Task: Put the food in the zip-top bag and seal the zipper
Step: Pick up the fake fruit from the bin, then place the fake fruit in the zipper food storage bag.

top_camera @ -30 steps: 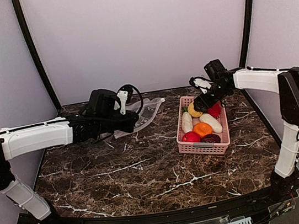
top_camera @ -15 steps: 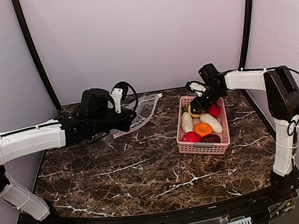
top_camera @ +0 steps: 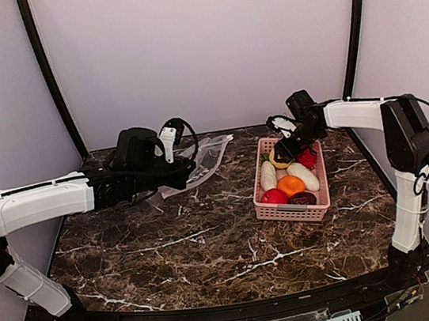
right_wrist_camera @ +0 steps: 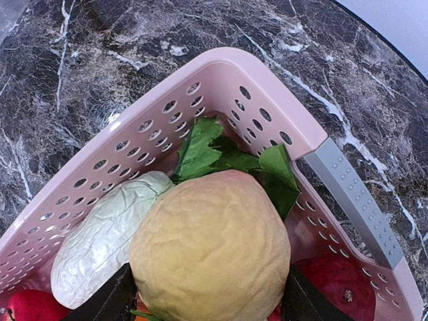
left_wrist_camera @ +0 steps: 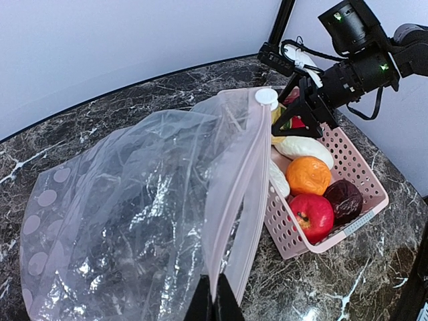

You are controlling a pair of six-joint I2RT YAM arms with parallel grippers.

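On the dark brown, white-veined marble table (top_camera: 194, 243), the clear, floppy plastic zip-top bag (left_wrist_camera: 134, 221) is left of centre in the overhead view. It is printed with pale circles (left_wrist_camera: 47, 197), which are its only marking.

The left gripper (left_wrist_camera: 214, 304) is closed on the bag's mouth edge and pinches the pale pink zipper (left_wrist_camera: 241, 194) at the bottom of the left wrist view. From there the strip climbs toward the upper middle of the frame and ends at a small round white tab (left_wrist_camera: 266, 97). The mouth gapes toward the right, facing the pink slotted plastic basket (left_wrist_camera: 348, 160) just beside it.

The food lies in that basket, right of centre in the overhead view. It includes:
- a round orange (left_wrist_camera: 307, 175)
- a red apple (left_wrist_camera: 309, 215)
- a dark red piece (left_wrist_camera: 344, 198)
- a white oblong piece (left_wrist_camera: 301, 148)

The right gripper (top_camera: 283, 151) reaches down into the basket's far end. In the right wrist view its black fingers (right_wrist_camera: 103, 301) stand apart at the lower corners, one on each side of a wrinkled, rounded yellow fruit (right_wrist_camera: 210, 247). They are close against it, but whether they press it I cannot tell. A green leafy piece (right_wrist_camera: 227, 157) lies above the fruit in that view, against the basket wall. A pale oblong vegetable (right_wrist_camera: 100, 234) lies at lower left.
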